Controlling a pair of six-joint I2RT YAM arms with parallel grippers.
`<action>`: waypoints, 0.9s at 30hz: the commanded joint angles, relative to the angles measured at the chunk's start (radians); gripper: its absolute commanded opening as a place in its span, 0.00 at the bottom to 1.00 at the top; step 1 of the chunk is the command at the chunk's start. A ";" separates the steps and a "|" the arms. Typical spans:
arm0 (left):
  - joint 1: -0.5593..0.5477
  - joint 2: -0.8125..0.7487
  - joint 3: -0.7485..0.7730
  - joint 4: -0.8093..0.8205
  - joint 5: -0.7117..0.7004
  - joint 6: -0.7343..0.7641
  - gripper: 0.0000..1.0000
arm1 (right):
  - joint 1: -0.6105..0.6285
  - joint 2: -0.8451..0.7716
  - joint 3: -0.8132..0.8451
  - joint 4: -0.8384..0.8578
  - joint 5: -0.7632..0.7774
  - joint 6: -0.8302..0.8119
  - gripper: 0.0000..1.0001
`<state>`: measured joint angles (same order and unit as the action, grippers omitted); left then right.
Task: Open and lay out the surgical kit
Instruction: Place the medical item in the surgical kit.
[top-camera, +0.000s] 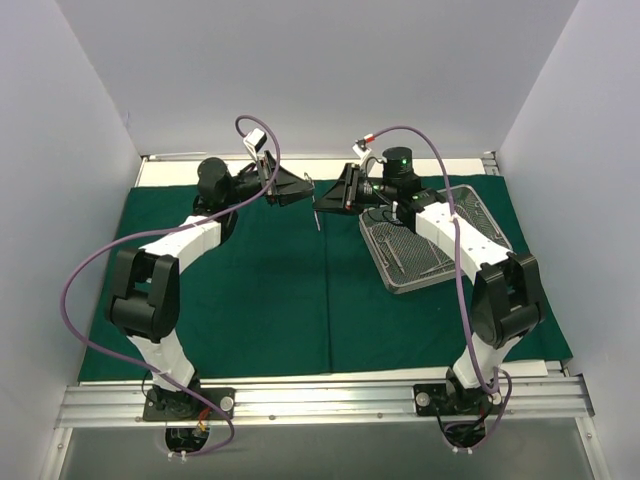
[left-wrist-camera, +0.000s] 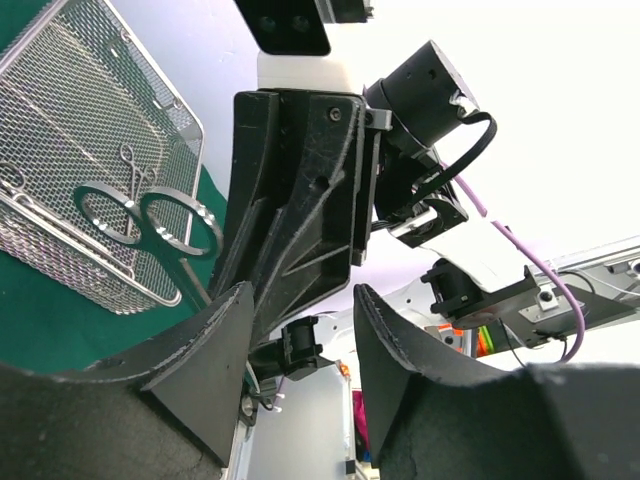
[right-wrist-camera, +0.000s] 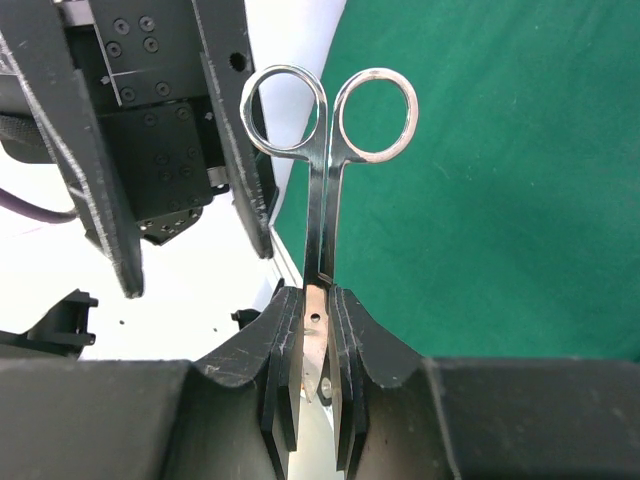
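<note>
Facing at upper centre, left claw stands half open, empty; right claw pinches scissors by the pivot over the drape, tray at right. Likely a handover: left must close squarely on the scissors.

The dark green drape lies spread flat across the middle of the frame. The silver wire-mesh tray sits on it at centre right, slightly turned, with thin instruments inside. The steel scissors stand upright, rings uppermost, clamped in the right gripper.
</note>
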<state>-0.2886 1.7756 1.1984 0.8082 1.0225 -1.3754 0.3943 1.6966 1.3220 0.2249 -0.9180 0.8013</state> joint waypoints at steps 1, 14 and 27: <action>-0.001 0.008 0.003 0.089 0.016 -0.019 0.53 | 0.008 -0.015 0.040 0.038 -0.038 -0.007 0.00; 0.017 -0.080 0.010 -0.255 0.016 0.223 0.52 | 0.003 -0.008 0.078 -0.064 -0.018 -0.074 0.00; 0.016 -0.119 0.076 -0.535 -0.055 0.438 0.68 | 0.011 0.025 0.163 -0.177 0.002 -0.154 0.00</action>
<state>-0.2733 1.6943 1.2407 0.2775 0.9794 -0.9741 0.3946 1.7264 1.4582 0.0067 -0.8803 0.6434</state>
